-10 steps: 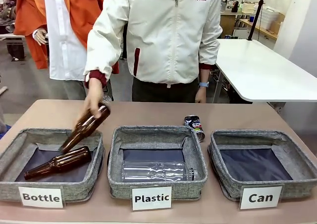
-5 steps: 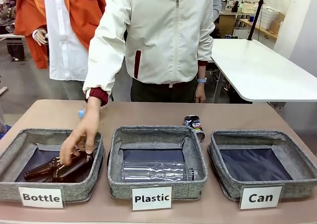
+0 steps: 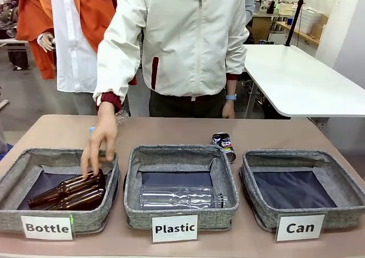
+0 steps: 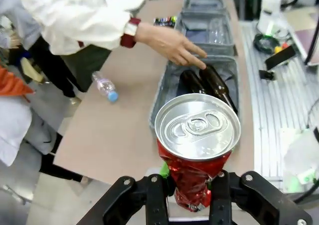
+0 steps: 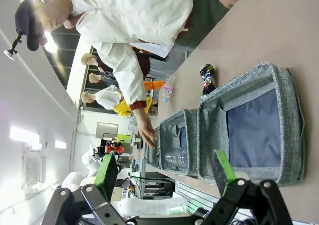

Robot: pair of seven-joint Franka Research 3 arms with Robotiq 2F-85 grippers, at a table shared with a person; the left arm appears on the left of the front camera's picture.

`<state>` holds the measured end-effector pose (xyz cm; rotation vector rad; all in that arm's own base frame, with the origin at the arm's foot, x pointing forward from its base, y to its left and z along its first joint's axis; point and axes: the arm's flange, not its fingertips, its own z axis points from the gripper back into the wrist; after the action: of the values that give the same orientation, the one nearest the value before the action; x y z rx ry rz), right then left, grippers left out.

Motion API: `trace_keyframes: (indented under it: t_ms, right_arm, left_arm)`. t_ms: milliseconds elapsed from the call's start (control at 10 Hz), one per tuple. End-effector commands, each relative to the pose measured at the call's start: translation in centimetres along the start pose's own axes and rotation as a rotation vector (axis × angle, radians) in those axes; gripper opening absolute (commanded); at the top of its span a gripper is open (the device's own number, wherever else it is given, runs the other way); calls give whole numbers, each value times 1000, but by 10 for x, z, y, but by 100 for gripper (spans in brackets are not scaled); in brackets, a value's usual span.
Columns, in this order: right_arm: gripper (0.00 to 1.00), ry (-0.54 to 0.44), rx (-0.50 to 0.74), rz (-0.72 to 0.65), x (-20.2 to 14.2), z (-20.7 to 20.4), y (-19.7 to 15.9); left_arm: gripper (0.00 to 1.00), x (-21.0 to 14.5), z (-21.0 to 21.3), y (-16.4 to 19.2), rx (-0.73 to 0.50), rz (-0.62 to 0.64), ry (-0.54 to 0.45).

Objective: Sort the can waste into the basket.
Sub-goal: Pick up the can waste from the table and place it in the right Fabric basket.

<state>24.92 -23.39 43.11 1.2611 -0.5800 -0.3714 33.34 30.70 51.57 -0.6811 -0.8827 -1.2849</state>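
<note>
Left gripper [image 4: 189,185] is clamped on the crushed red can [image 4: 197,135], silver top toward the cam, held high past the bottle end of the table [image 3: 171,127], prob. so it clears the rims en route to the Can basket [image 3: 296,154], well apart. Right gripper [image 5: 164,170] hangs w/ jaws wide, nothing in it. Black can [image 3: 223,146] lies behind the Plastic basket [image 3: 181,150]. Person's hand [image 3: 100,146] is lifting off the brown bottles [image 3: 68,192], so I'd route around it.
</note>
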Motion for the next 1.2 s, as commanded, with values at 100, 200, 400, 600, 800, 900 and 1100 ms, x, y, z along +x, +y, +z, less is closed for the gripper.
trace_keyframes:
  t_ms: [100, 200, 400, 600, 800, 900, 1100]
  right_arm:
    - [100, -18, 29, 27, 2, -1, 1]
    - [100, -18, 29, 27, 2, -1, 1]
    - [100, -18, 29, 27, 2, -1, 1]
    - [100, -18, 29, 27, 2, -1, 1]
    - [100, -18, 29, 27, 2, -1, 1]
    - [100, -18, 29, 27, 2, -1, 1]
    - [100, -18, 29, 27, 2, -1, 1]
  left_arm:
    - [27, 61, -93, 11, 39, 55, 10]
    - [27, 83, -126, 10, 7, 26, 49]
    - [27, 129, -200, 0, -78, -23, 122]
    - [27, 165, -268, -8, -11, -38, 185]
    - [27, 209, -349, -15, -83, -82, 226]
    - [27, 225, -377, -20, -128, -96, 204]
    - [27, 243, -400, -23, -144, -76, 197]
